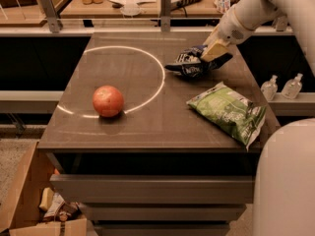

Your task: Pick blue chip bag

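The blue chip bag (189,64) is a small crinkled navy foil bag with white lettering, at the back right of the dark table (147,127). My gripper (210,56) reaches down from the upper right on the white arm and is closing on the bag. Its tan finger (213,50) lies over the top of the bag. The bag's left end sticks out towards the white circle line, just above the table top.
A larger light-green chip bag (226,111) lies near the table's right edge. A red apple (108,101) sits at the front left, on the white circle line (158,77). Two small bottles (281,86) stand on a ledge at the right. Drawers are below the table.
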Tool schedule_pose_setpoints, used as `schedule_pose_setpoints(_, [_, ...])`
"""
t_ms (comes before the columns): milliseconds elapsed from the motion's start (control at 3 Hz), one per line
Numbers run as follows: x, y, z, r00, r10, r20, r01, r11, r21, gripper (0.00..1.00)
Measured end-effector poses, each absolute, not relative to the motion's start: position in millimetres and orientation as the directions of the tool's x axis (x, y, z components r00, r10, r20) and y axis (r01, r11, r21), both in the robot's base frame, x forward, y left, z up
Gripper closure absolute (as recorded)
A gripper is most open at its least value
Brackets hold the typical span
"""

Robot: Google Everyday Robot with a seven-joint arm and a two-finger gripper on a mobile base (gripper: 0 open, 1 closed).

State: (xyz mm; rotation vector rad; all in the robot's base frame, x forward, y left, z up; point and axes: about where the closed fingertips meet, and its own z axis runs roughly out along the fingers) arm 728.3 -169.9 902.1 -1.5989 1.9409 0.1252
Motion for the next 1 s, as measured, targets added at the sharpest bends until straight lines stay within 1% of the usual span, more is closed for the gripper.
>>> schedule_pose_setpoints(333, [702,-160,951,0.012,-0.824,-0.567,-0.915,0.220,-0.339,1.00])
schedule_pose_setpoints(667, [680,-152,984,0.085,-0.780,-0.620,-0.909,0.194,-0.369,1.00])
schedule_pose_setpoints(1000, [678,-150,987,0.092,-0.773,-0.628,-0.909,0.191,-0.370,1.00])
